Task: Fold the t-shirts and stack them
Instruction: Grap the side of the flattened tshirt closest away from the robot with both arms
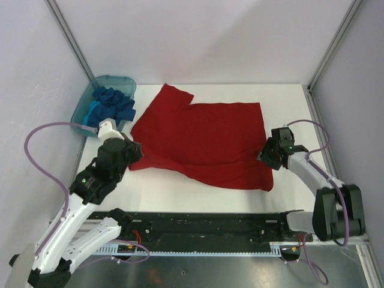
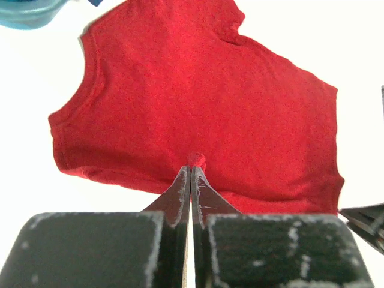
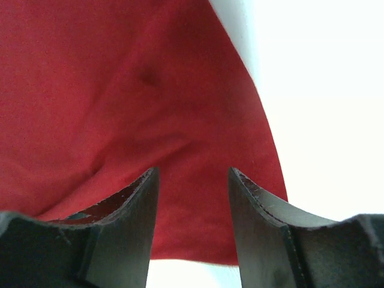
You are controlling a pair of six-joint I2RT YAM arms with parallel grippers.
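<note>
A large bright red t-shirt (image 1: 204, 141) lies spread on the white table (image 1: 180, 192), one sleeve pointing to the far left. My left gripper (image 1: 134, 151) sits at the shirt's near-left edge and is shut on a small pinch of the red cloth (image 2: 196, 160). My right gripper (image 1: 264, 157) hovers at the shirt's right edge. Its fingers stand open over the red cloth (image 3: 180, 108) with nothing pinched between them (image 3: 193, 171). Royal blue and lighter blue t-shirts (image 1: 114, 103) lie bunched in the tub at the far left.
The translucent teal plastic tub (image 1: 123, 80) stands at the table's far left corner, just behind the left arm. Grey walls and metal posts enclose the table on three sides. A black rail (image 1: 204, 225) runs along the near edge.
</note>
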